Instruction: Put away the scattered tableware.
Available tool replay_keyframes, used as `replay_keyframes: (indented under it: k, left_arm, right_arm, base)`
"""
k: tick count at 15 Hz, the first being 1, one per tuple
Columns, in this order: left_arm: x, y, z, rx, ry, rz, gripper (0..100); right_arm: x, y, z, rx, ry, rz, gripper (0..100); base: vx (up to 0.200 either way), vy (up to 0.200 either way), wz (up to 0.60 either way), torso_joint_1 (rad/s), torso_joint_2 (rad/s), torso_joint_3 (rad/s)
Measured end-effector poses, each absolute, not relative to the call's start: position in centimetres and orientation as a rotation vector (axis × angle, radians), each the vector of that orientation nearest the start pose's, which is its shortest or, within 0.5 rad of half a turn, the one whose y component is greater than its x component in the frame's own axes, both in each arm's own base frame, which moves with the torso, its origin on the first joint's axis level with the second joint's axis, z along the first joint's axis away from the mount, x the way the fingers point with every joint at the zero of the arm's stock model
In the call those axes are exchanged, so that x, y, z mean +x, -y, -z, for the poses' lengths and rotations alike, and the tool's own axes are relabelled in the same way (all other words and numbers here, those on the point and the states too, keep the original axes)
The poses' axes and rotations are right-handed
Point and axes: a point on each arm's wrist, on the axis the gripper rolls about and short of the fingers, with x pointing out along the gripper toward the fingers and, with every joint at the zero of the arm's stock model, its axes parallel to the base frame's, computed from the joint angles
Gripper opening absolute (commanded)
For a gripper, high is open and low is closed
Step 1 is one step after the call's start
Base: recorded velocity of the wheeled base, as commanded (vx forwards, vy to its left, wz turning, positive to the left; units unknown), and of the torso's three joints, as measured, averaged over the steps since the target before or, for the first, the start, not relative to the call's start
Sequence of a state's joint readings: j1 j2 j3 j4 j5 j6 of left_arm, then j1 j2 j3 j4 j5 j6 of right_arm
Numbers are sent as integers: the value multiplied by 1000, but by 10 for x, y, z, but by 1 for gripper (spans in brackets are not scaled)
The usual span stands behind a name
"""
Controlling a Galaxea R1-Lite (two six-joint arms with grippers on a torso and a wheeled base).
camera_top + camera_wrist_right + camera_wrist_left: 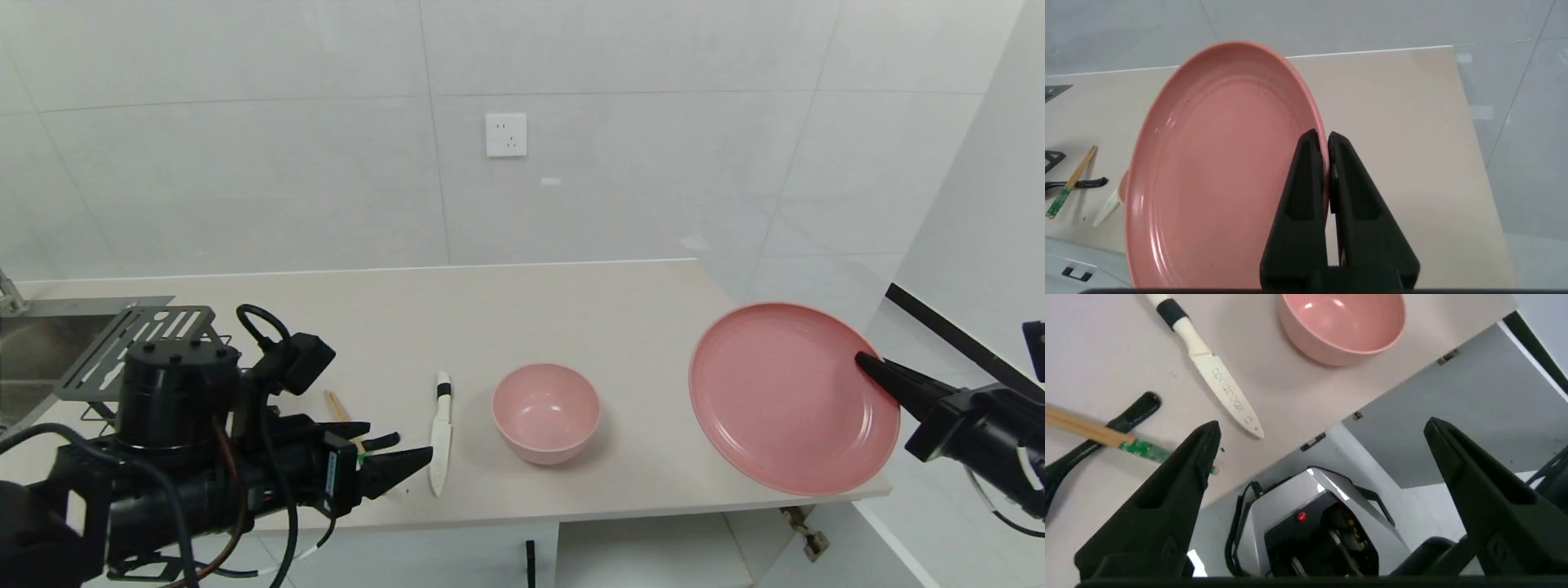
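While right gripper [1323,137] pinches plate [1212,163], left gripper [1323,427] gapes

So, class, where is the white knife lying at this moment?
In the head view the white knife lies flat on the counter, just left of the pink bowl, with the left gripper close on its other side.

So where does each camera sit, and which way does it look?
Head view: on the robot's head, facing forward and down at the counter; both arms show.
Left wrist view: on the left wrist, looking down past the open left gripper at the knife and bowl.
Right wrist view: on the right wrist, looking along the right gripper, shut on the rim of the plate.
Shared: head and left wrist views both show knife and bowl; head and right wrist, the plate.
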State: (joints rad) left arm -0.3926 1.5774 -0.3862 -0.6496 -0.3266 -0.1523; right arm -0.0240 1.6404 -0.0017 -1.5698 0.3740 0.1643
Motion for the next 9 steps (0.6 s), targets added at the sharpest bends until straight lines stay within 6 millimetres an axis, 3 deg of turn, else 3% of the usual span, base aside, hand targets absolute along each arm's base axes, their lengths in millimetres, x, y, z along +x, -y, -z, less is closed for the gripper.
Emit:
replay_keyframes:
  k: [9]
  left_arm:
    - [269,140,-69,-95,-450,614,100]
  right_arm:
    - [185,-4,-113,177,-98,-344,0]
  base:
    - [0,0,0,0,0,0]
